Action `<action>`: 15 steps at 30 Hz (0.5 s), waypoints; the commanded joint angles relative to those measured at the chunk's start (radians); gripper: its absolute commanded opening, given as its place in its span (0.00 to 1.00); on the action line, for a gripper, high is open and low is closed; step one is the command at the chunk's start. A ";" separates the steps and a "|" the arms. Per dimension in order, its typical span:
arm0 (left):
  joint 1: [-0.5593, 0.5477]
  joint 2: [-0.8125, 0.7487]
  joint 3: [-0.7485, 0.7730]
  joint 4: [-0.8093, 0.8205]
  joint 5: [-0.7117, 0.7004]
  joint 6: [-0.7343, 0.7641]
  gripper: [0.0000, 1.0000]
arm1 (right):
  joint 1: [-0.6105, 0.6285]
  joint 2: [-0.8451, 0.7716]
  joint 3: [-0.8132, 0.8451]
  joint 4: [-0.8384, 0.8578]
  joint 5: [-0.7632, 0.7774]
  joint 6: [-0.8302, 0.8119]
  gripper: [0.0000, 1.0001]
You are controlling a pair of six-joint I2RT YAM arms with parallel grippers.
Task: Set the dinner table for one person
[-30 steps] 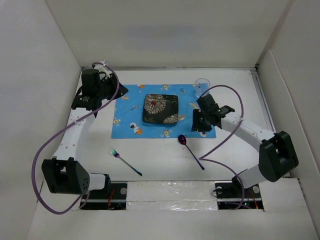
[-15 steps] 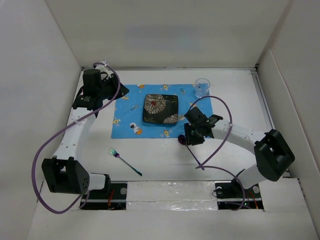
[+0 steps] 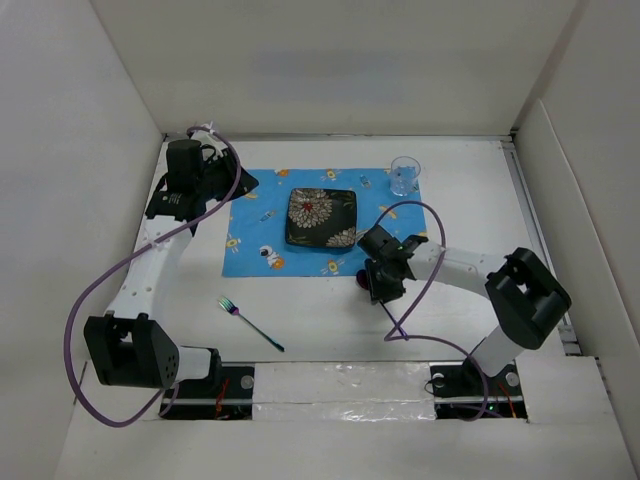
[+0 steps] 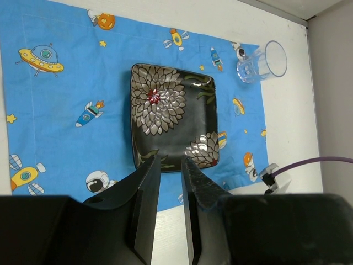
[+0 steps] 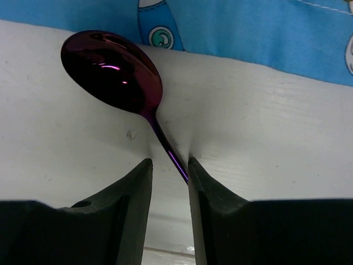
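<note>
- White walls (image 3: pixel 90 120) box in the surface (image 3: pixel 470 190), which spreads under everything from my bases to the far wall. Seen from above, the blue placemat (image 3: pixel 255 225) lies toward the far side. The dark flowered plate (image 3: pixel 322 217) sits on its middle and the glass (image 3: pixel 404 175) at its far right corner. The fork (image 3: pixel 250 322) lies on bare surface at the near left, well apart from the cloth. My left tool (image 3: pixel 236 184) hangs by the placemat's far left corner. My right tool (image 3: pixel 373 282) is low at the cloth's near edge, right of centre.
- From the left wrist, that tool's fingers (image 4: pixel 148 187) stand almost together, with only a slit between them and nothing in it. Plate and glass lie beyond.
- From the right wrist, the purple spoon (image 5: pixel 113 69) lies on bare surface. Its bowl is just beside the placemat's edge and its handle runs back between my fingers (image 5: pixel 132 193). They stand narrowly apart on either side of it, and I see no pinch yet.
- I judge the step in hand to be picking up the spoon, with plate and glass already placed and the fork yet to come. The next move calls for closing squarely on the thin handle, lifting straight up, and laying the spoon right of the plate.
- The cloth has open room there, but the plate's rim and the glass are near, and my own cable (image 4: pixel 314 162) loops close by.
</note>
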 commanded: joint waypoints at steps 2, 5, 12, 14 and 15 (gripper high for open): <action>-0.001 -0.024 -0.016 0.032 0.004 0.001 0.20 | 0.013 0.044 0.002 -0.051 0.106 0.048 0.36; -0.001 -0.032 -0.025 0.035 0.001 0.003 0.19 | 0.050 0.058 0.010 -0.074 0.134 0.080 0.24; -0.001 -0.037 -0.031 0.027 -0.010 0.004 0.19 | 0.108 0.015 0.012 -0.092 0.151 0.132 0.00; -0.001 -0.035 -0.031 0.026 -0.019 0.001 0.19 | 0.119 -0.021 0.032 -0.118 0.148 0.128 0.00; -0.001 -0.035 -0.030 0.023 -0.023 0.000 0.19 | 0.119 -0.061 0.044 -0.126 0.147 0.124 0.00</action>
